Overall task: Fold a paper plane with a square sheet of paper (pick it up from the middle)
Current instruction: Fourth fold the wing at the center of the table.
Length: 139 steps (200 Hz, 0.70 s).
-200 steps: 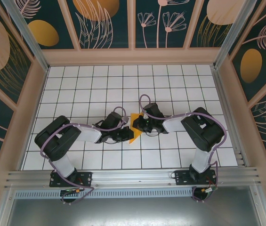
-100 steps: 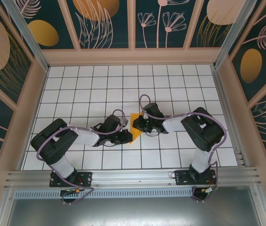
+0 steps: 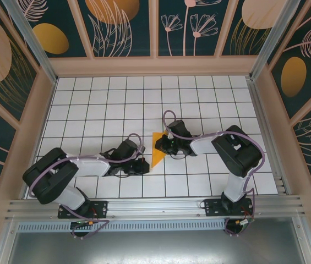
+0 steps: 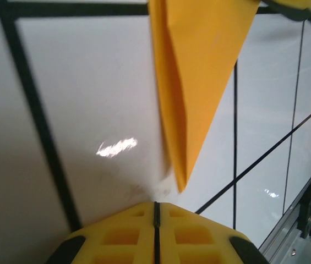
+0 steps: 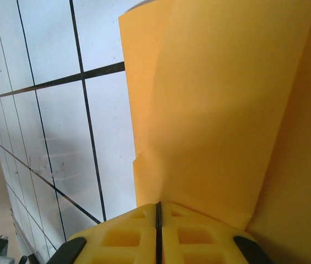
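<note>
Now: folded sheet lies mid-tabletop, both tools closed

Nearest the arm bases, the black left tool (image 3: 142,165) hangs low over the white, black-gridded tabletop (image 3: 116,104). Its yellow jaws are pressed together with nothing between them. Just beyond its tip, and not touching it, is the sharp near corner of the thin orange-yellow sheet of paper (image 3: 157,150). The paper lies on the middle tiles, already folded into a slim triangle, with a fold line running down to that point.

A little farther on, the right tool (image 3: 168,145) sits over the far right part of the paper, its jaws together as well. Its yellow fingertips (image 5: 199,217) meet the paper's surface. Whether a layer is nipped between them cannot be told; it looks more like pressing down than gripping.

By its look, the sheet will be very light and limp. It should slide easily on the glossy tiles and keep any crease pressed into it, wanted or not. The safest hold is probably a gentle pinch on a doubled, folded edge near the middle, where the layers stiffen it. The thin point would likely crumple. One tool should pin the sheet while the other works.

Beyond lie bare tiles, then the dark patterned wall (image 3: 127,33).
</note>
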Each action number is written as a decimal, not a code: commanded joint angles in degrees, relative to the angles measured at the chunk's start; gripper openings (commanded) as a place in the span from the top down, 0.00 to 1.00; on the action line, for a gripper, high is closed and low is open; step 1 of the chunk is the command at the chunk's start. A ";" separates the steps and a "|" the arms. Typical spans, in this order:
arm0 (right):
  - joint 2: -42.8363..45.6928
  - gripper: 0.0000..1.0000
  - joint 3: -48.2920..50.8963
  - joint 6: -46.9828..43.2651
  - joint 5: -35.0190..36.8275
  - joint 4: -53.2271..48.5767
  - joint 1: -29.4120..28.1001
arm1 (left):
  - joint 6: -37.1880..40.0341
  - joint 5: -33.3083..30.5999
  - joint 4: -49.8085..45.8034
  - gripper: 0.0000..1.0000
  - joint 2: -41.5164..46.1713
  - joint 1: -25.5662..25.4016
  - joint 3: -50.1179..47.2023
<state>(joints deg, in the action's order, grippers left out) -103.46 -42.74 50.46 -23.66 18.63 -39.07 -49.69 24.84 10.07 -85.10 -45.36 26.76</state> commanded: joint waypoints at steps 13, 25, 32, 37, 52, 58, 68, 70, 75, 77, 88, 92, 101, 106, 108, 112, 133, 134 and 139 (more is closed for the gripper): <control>-3.78 0.88 1.27 0.65 5.20 -5.98 0.10 | -0.07 -4.14 -4.55 0.92 5.58 -0.25 2.05; -3.87 0.88 1.39 0.96 5.20 -5.72 0.09 | -0.79 -5.44 -2.94 0.92 5.84 -0.32 3.04; -3.89 0.88 1.51 1.12 5.20 -5.56 0.06 | -1.15 -6.00 -1.64 0.91 5.61 -0.32 3.68; -3.89 0.88 1.56 1.22 5.20 -5.54 0.05 | -1.50 -6.28 -0.69 0.91 5.09 -0.27 4.07; -3.92 0.88 1.67 1.53 5.10 -5.28 0.05 | -2.53 -6.23 2.97 0.91 2.93 -0.25 5.51; -3.87 0.88 1.79 1.58 5.16 -5.20 0.05 | -2.87 -5.92 4.73 0.90 1.93 -0.28 6.06; -3.85 0.88 1.87 1.92 5.20 -5.14 0.05 | -3.12 -5.94 6.47 0.89 -0.13 -0.33 7.29; -3.79 0.88 1.87 1.97 5.20 -5.11 0.05 | -3.13 -5.88 6.83 0.89 -0.50 -0.27 7.41; -3.85 0.88 1.97 2.09 5.16 -4.95 0.09 | -3.24 -5.79 7.60 0.89 -1.60 -0.33 7.96; -3.79 0.88 2.05 2.17 5.13 -4.78 0.10 | -3.31 -5.77 7.78 0.89 -2.05 -0.27 8.09; -3.72 0.88 2.22 2.53 4.94 -4.39 0.06 | -3.39 -6.03 8.70 0.89 -3.98 -0.29 9.04; -3.76 0.88 2.24 2.47 4.94 -4.35 0.05 | -3.47 -6.03 9.43 0.89 -4.78 -0.30 9.15; -3.77 0.88 2.23 2.51 4.94 -4.39 0.05 | -3.95 -5.96 10.90 0.89 -6.14 -0.25 9.18; -3.68 0.88 2.33 2.48 4.94 -4.29 0.03 | -4.02 -6.11 11.24 0.89 -6.93 -0.33 9.36; -3.72 0.88 2.32 2.48 4.94 -4.30 0.09 | -4.08 -6.03 11.32 0.89 -7.32 -0.32 9.47; -3.76 0.88 2.30 2.46 4.94 -4.31 0.05 | -3.97 -6.11 11.29 0.89 -7.92 -0.28 9.53; -3.62 0.88 2.22 2.39 5.02 -4.50 0.05 | -3.92 -6.54 10.42 0.89 -10.69 -0.31 9.81; -3.65 0.88 2.22 2.38 5.03 -4.49 0.05 | -3.92 -6.59 10.38 0.89 -10.79 -0.32 9.81; -3.61 0.88 2.27 2.36 4.98 -4.35 0.05 | -3.81 -6.83 9.97 0.89 -11.17 -0.25 9.61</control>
<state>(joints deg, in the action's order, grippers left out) -103.46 -42.61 52.88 -23.44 19.09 -39.07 -52.84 19.20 18.90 -93.78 -45.41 35.53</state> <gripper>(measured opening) 0.118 0.108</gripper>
